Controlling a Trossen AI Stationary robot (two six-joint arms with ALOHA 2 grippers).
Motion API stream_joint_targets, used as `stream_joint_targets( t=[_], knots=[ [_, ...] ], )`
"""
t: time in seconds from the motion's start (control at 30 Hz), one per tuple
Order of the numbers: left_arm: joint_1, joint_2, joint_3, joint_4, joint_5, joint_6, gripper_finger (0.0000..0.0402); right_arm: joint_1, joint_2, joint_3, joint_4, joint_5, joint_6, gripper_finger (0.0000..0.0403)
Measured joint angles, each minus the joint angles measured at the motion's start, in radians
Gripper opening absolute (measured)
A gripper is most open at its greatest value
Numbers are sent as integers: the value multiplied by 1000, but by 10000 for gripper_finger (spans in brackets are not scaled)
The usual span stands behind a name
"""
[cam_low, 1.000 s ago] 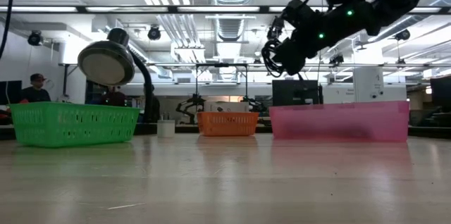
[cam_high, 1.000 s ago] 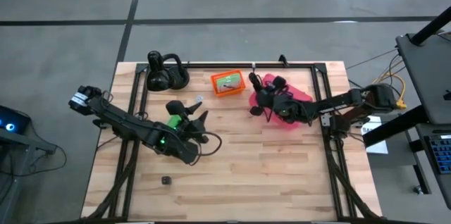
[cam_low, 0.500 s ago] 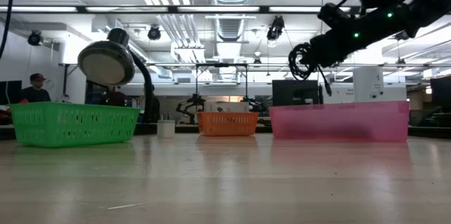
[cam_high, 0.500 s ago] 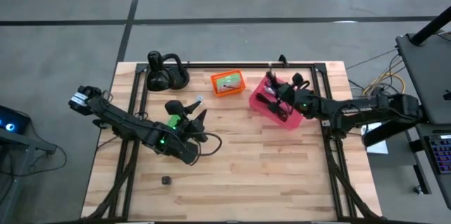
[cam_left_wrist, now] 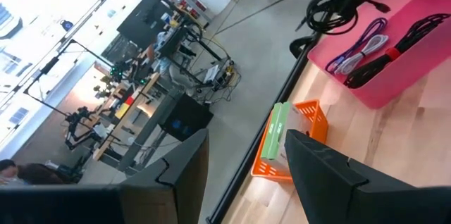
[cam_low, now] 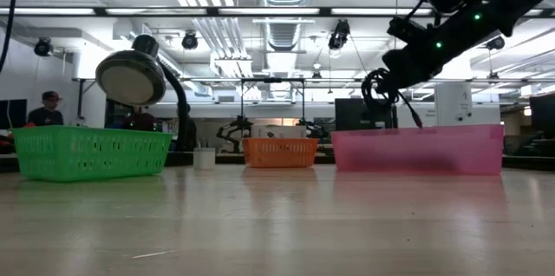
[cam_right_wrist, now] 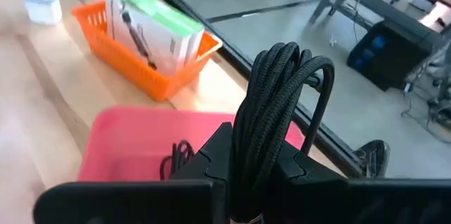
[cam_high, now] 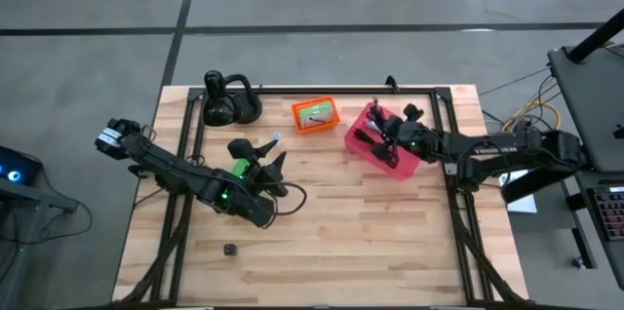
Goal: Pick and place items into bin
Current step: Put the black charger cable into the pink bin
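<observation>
Landmark: pink bin (cam_high: 369, 144).

Tiny black block (cam_high: 230, 249) lies on the wooden table (cam_high: 341, 242), well apart from the bin on the near side. Left gripper (cam_high: 276, 175) is held high between block and bin, fingers (cam_left_wrist: 184, 175) spread apart, nothing between them. Right gripper (cam_high: 390, 137) hangs over the bin, clamped on a coiled black cable (cam_right_wrist: 278, 104). Inside the bin: purple cable (cam_left_wrist: 363, 44) beside another black cable (cam_left_wrist: 402, 44). Just beside the bin, on the left arm's side: orange basket (cam_high: 314, 114) holding green packets (cam_right_wrist: 151, 23).
</observation>
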Motion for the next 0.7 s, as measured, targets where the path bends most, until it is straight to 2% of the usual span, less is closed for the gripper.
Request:
stream_joint_targets(
  t=[0.3, 0.47, 0.7],
  knots=[
    [0, 0, 0, 0, 0, 1, 173, 1, 73, 65, -166, 10, 103, 26],
    [0, 0, 0, 0, 0, 1, 173, 13, 116, 114, -285, 76, 214, 28],
    [0, 1, 0, 0, 0, 2, 173, 91, 191, 172, -434, 155, 319, 30]
  ],
)
